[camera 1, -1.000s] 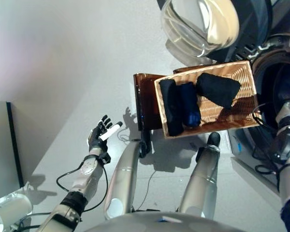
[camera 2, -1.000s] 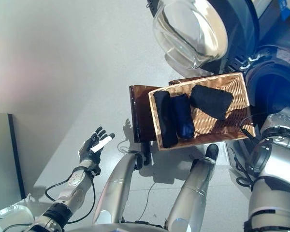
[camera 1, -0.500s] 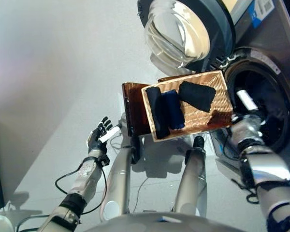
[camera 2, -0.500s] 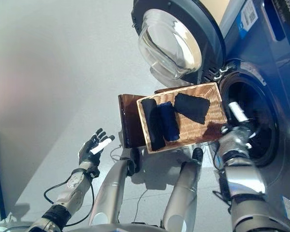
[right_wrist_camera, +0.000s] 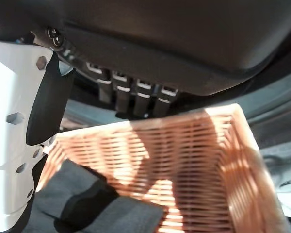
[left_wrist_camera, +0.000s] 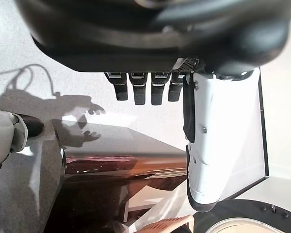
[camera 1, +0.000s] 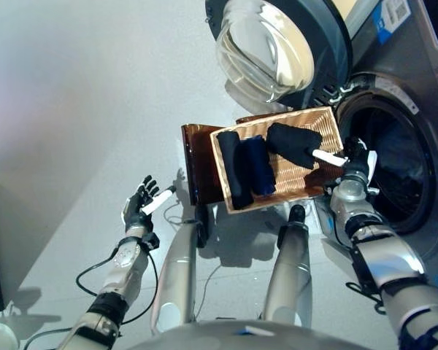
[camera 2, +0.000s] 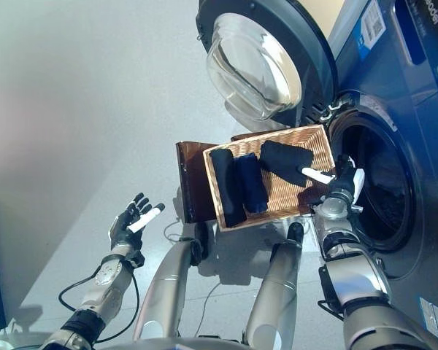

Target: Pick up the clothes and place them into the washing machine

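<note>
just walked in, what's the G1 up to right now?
Laundry loading. The right hand hangs open over the right end of the wicker basket, by the dark folded garment; nothing is gripped. Two more dark rolls lie in the basket. The washing machine door is open. The left hand is idle, open, off to the side.

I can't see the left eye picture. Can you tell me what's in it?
The robot's right hand reaches, fingers open, over a wicker basket holding three dark folded clothes, next to a washing machine with its round door swung open. Its left hand hangs open and empty above the grey floor.
</note>
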